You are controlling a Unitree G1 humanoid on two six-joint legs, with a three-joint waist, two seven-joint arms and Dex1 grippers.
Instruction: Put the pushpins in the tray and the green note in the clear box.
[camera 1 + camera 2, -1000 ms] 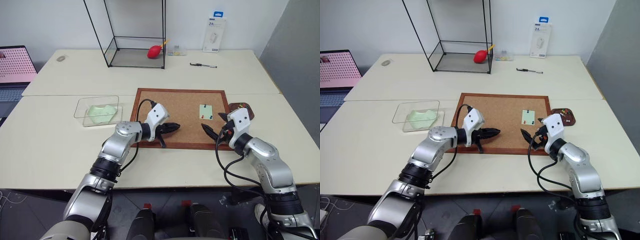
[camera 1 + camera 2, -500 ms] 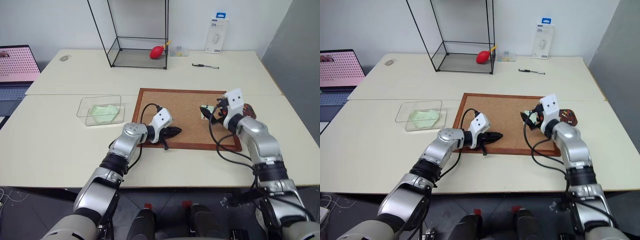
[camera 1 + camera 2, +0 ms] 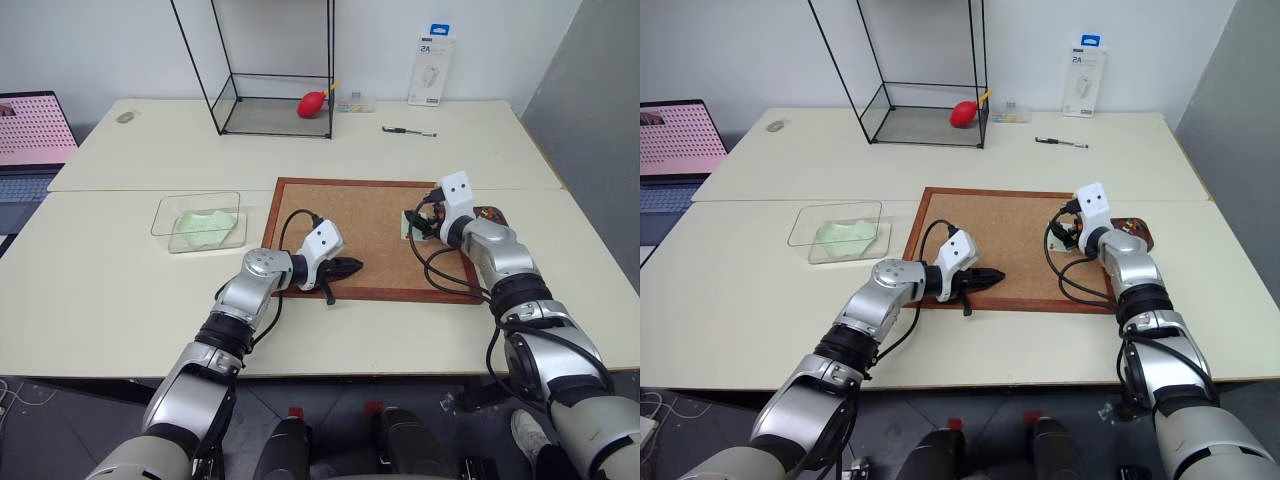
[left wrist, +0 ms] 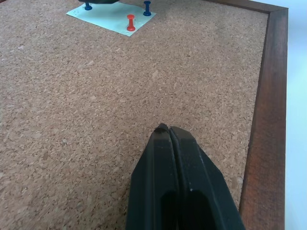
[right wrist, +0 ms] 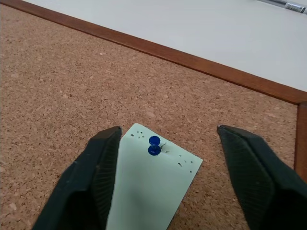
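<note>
Pushpins hold the green note [image 5: 149,189] to the corkboard [image 3: 370,215], so the pins come first. Nearest, the left hand [image 3: 352,266] hovers over the board's near edge with its fingers pressed together, holding nothing. Farther in, the right hand [image 5: 165,158] stands with fingers spread wide on either side of the note's far corner, where 1 blue pushpin [image 5: 154,145] sticks up between them, not yet gripped. A red pin [image 4: 130,23] and another blue pin [image 4: 147,6] sit along another edge of the note. Each pin is tiny, hard and likely slippery, best pinched by its plastic head and pulled straight out. That paper is thin and limp, apt to tear if dragged. Beyond the board's right edge lies the tray [image 3: 492,214]; the clear box [image 3: 196,221] sits well apart on the table [image 3: 120,290] to the left
</note>
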